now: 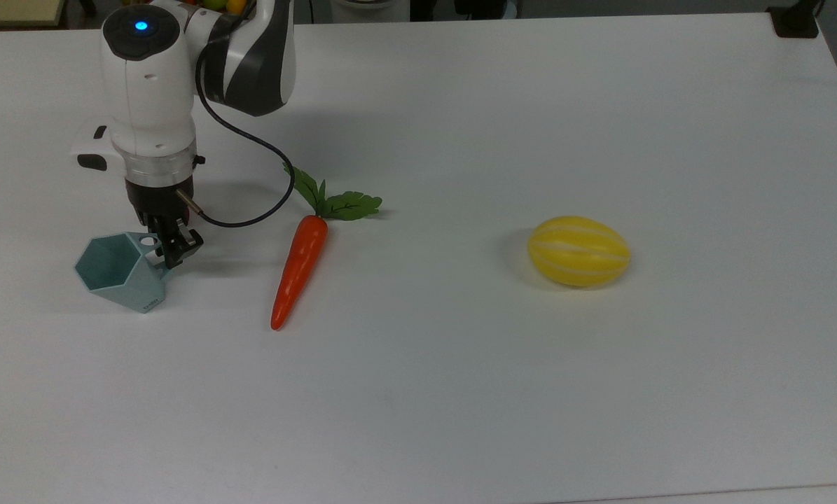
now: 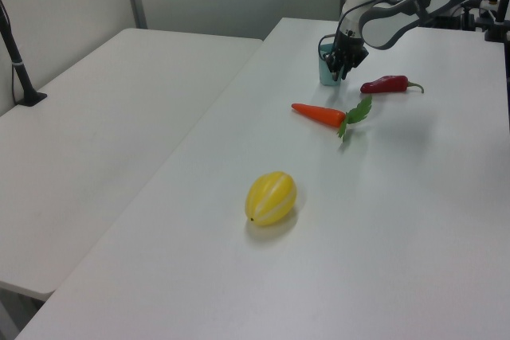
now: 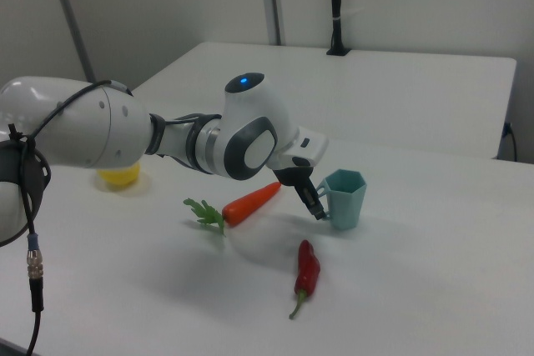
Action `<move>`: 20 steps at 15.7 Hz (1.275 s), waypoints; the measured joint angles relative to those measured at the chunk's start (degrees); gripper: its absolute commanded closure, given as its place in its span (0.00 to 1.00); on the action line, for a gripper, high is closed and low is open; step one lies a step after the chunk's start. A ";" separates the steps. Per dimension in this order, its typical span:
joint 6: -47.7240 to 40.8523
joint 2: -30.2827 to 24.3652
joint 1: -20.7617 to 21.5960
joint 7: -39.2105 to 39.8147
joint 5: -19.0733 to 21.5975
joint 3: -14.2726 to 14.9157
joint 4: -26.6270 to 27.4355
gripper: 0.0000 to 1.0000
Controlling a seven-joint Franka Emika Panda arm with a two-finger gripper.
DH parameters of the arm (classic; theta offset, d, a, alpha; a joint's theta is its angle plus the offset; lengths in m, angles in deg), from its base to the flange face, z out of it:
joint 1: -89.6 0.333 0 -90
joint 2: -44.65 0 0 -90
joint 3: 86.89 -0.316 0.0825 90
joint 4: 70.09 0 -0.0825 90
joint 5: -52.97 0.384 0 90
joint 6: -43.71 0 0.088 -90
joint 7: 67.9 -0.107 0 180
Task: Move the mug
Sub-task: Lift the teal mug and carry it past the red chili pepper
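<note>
The pale teal faceted mug stands upright near the top view's left edge of the white table, its hexagonal rim open upward. My gripper points down at the mug's right side in the top view, with its fingers shut on the handle tab. In the left view the mug is at the far end, with the gripper against it. In the right view the mug sits just right of the gripper. I cannot tell whether the mug's base touches the table.
An orange carrot with green leaves lies just right of the gripper in the top view. A yellow striped melon sits farther right. A red chili pepper lies near the mug. The arm's black cable loops above the carrot's leaves.
</note>
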 measured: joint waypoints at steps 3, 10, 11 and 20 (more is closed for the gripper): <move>0.01 -0.01 -0.05 0.00 0.00 0.00 -0.07 1.00; -0.78 -3.69 -0.21 0.56 -0.07 -0.08 -0.84 1.00; -1.45 -4.82 -0.19 0.85 -0.07 -0.20 -0.85 1.00; -15.17 -17.20 3.23 3.26 0.09 -2.87 -0.94 1.00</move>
